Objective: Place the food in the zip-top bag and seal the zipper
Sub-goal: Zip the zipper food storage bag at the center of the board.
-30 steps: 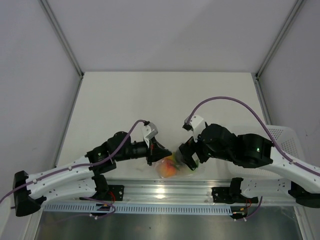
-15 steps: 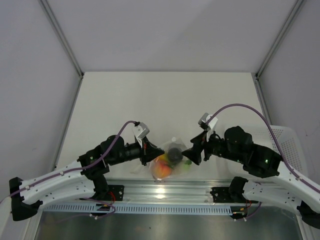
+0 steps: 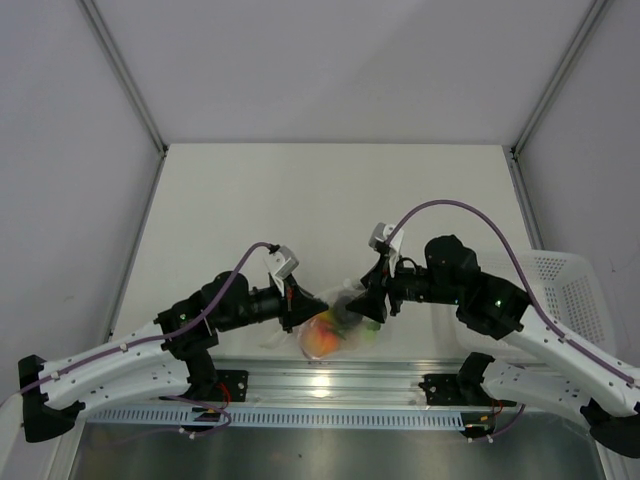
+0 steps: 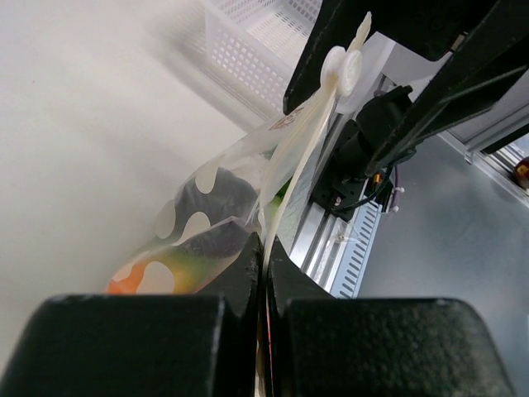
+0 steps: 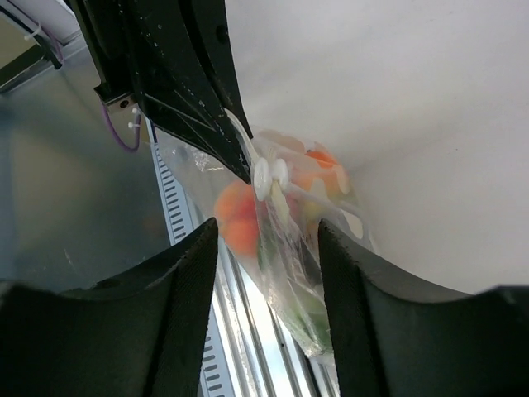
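The clear zip-top bag hangs just above the table's front edge with the food inside: an orange-peach round piece, green pieces and a dark one. My left gripper is shut on the bag's top edge. The pale zipper runs from those jaws to a white slider. My right gripper is open at the other end. In the right wrist view the bag hangs between its fingers without touching them, and the slider lies just beyond the tips.
A white slotted basket stands at the right edge of the table, seen too in the left wrist view. The aluminium rail that carries the arm bases runs right below the bag.
My right gripper drew back from over the bag, turned, and came in from the right to the bag's top edge with its jaws narrower. The left gripper kept its grip and shifted slightly sideways.
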`<act>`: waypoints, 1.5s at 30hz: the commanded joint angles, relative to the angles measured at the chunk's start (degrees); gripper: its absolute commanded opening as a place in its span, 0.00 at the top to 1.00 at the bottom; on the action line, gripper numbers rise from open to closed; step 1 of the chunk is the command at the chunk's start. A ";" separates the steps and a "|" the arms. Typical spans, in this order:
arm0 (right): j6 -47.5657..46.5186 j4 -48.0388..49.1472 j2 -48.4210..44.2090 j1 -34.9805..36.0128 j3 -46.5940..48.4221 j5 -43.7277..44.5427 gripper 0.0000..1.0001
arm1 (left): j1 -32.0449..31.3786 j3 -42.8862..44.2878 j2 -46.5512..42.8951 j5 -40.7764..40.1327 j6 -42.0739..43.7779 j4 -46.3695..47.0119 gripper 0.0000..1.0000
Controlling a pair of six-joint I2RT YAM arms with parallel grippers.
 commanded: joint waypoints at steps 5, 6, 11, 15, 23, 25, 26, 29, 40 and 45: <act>-2.09 4.85 0.11 -3.96 0.01 -7.62 0.60 | -0.21 0.11 -1.03 2.33 -0.53 2.13 0.99; -2.09 5.02 0.46 -4.23 -0.08 -8.23 0.64 | -0.21 0.20 -1.03 2.42 -0.45 2.13 0.99; -2.17 6.25 2.49 -5.37 0.01 -12.27 1.00 | -0.21 -0.59 -1.65 4.96 0.34 4.14 1.00; -2.26 6.86 2.93 -5.46 0.10 -15.00 1.00 | -0.21 -0.07 -2.35 5.85 2.36 4.06 0.86; -2.35 8.97 2.49 -5.81 -0.95 -17.81 1.00 | -0.21 -4.53 -10.25 -6.53 4.65 16.08 0.42; -2.61 9.07 3.36 -5.81 -0.78 -18.43 1.00 | -0.21 -4.90 -10.26 -8.39 6.75 20.91 0.42; -2.70 9.07 3.63 -5.81 -0.61 -18.69 1.00 | -0.21 -4.55 -10.00 -8.13 7.54 22.07 0.43; -3.05 9.76 3.46 -5.81 -0.60 -17.82 1.00 | -0.21 -3.67 -7.45 -7.08 10.53 25.41 0.48; -5.16 12.32 4.51 -5.81 -0.34 -15.79 1.00 | -0.21 -5.25 -1.92 -1.11 12.91 33.50 0.54; -6.04 11.79 5.12 -5.81 0.19 -15.88 1.00 | -0.21 -6.04 -1.82 1.62 13.18 34.12 0.43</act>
